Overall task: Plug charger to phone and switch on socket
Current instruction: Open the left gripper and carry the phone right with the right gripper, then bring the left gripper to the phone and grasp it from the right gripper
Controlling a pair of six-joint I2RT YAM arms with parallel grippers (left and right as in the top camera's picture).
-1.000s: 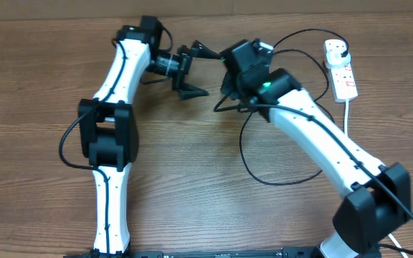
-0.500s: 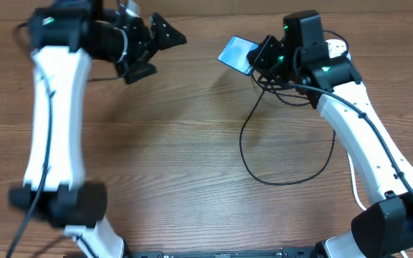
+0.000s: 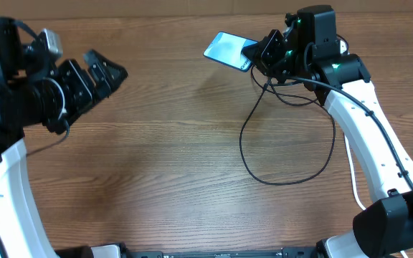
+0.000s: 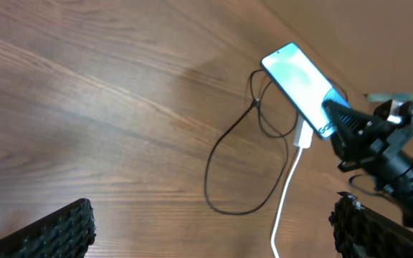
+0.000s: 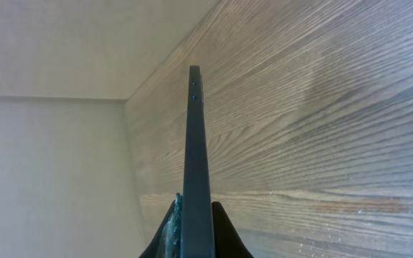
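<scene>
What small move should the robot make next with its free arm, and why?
Probably bring the open, empty left pincer toward the charger looped on the table, to find its connector tip. The right pincer is shut on the phone, holding it lifted, and no cable looks joined to it, though its gripped end is hidden.
</scene>
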